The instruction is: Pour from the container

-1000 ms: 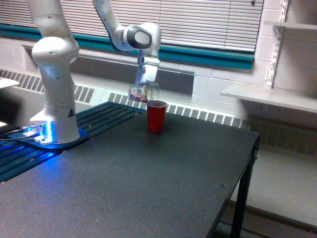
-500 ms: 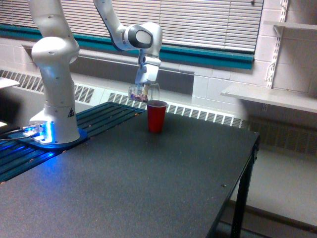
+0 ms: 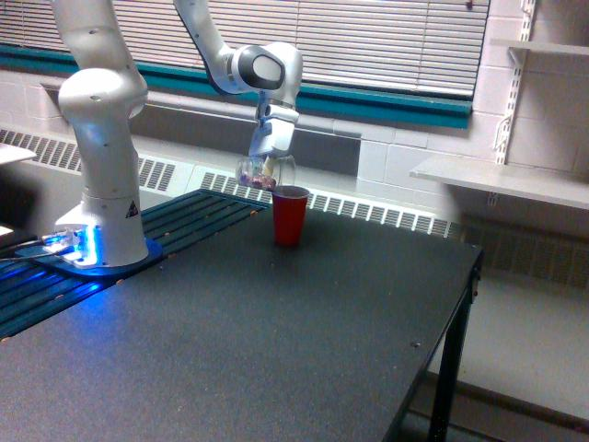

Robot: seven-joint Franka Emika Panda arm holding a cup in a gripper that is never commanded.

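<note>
- The counter [image 3: 276, 341] is unchanged, with the red cup [image 3: 290, 215] standing where it stood.
- The claw [image 3: 270, 158] is kept clamped on the container [image 3: 265, 173].
- The container, raised slightly, is held tilted just above the red cup's rim; pouring is judged imminent or barely begun.

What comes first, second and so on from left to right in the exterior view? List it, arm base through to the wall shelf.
Arm base → clear container, held at the jaws → red cup → table's back leg → wall shelf.
</note>
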